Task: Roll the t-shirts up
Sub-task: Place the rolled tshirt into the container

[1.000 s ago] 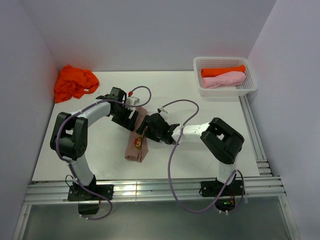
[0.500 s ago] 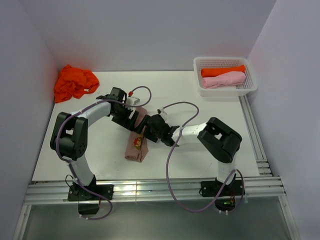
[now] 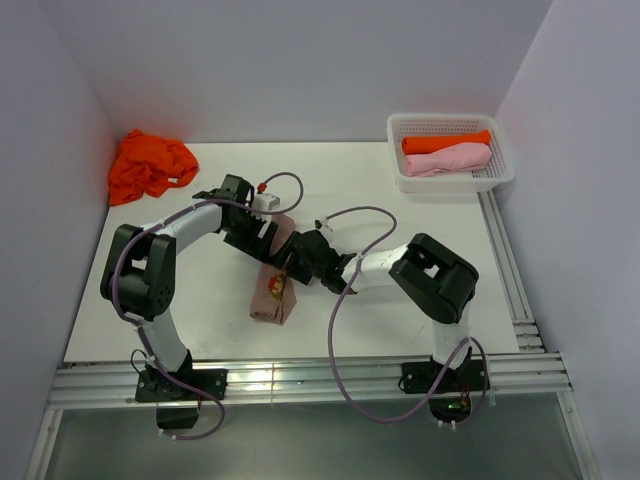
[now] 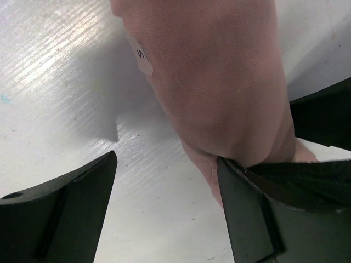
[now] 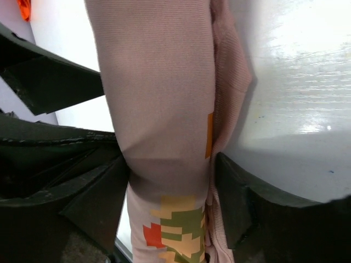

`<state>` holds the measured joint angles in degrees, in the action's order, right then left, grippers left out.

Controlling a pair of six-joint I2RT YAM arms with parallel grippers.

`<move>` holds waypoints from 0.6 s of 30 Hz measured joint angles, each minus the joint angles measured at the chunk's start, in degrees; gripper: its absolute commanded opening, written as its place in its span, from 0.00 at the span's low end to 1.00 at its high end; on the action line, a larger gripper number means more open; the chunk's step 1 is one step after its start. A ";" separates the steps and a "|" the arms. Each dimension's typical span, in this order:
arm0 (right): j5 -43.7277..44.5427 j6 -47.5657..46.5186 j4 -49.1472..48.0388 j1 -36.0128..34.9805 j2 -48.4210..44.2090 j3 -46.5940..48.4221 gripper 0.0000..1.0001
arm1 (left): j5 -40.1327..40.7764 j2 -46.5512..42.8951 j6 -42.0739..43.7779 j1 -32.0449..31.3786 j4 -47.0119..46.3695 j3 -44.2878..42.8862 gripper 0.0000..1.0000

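A dusty pinkish-brown t-shirt [image 3: 272,295], rolled into a long tube with a pixel print, lies mid-table. My right gripper [image 3: 290,268] straddles the roll from the right. In the right wrist view the t-shirt [image 5: 159,82] fills the gap of the right gripper [image 5: 171,164], both fingers pressing on its sides. My left gripper [image 3: 262,238] is at the roll's far end. It is open [image 4: 166,161] over bare table, its right finger [image 4: 247,203] touching the t-shirt's [image 4: 219,82] edge.
A crumpled bright orange t-shirt [image 3: 148,165] lies at the far left corner. A white mesh basket [image 3: 450,182] at the far right holds a rolled orange t-shirt [image 3: 445,142] and a rolled light pink one [image 3: 448,159]. Walls enclose three sides.
My right arm has shifted left toward the roll, and its jaws have narrowed onto the cloth. The left arm and the roll have stayed put.
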<state>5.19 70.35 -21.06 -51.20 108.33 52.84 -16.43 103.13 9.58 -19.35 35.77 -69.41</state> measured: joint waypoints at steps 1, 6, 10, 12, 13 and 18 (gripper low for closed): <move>0.04 0.17 0.07 0.04 0.17 0.02 0.60 | 0.00 0.00 0.00 0.00 0.00 0.00 0.80; 0.13 1.07 0.68 0.09 0.94 0.26 0.26 | -0.15 0.00 -0.02 -0.22 0.02 0.00 0.81; 0.37 2.05 1.07 0.09 0.94 0.26 0.06 | -0.17 0.00 -0.02 -0.46 0.04 0.00 0.81; 0.42 2.43 1.31 0.11 0.94 0.28 0.00 | -0.17 0.00 0.00 -0.46 0.24 -0.11 0.82; 0.42 2.56 1.40 0.15 0.94 0.28 0.00 | -0.17 0.00 0.00 -0.46 0.76 -0.46 0.82; 0.44 3.34 1.68 0.26 0.90 0.35 0.00 | -0.26 0.39 0.20 0.26 3.61 -6.23 0.82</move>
<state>5.63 73.69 -19.38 -50.94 109.23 53.19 -16.69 103.53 9.78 -19.09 39.38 -75.64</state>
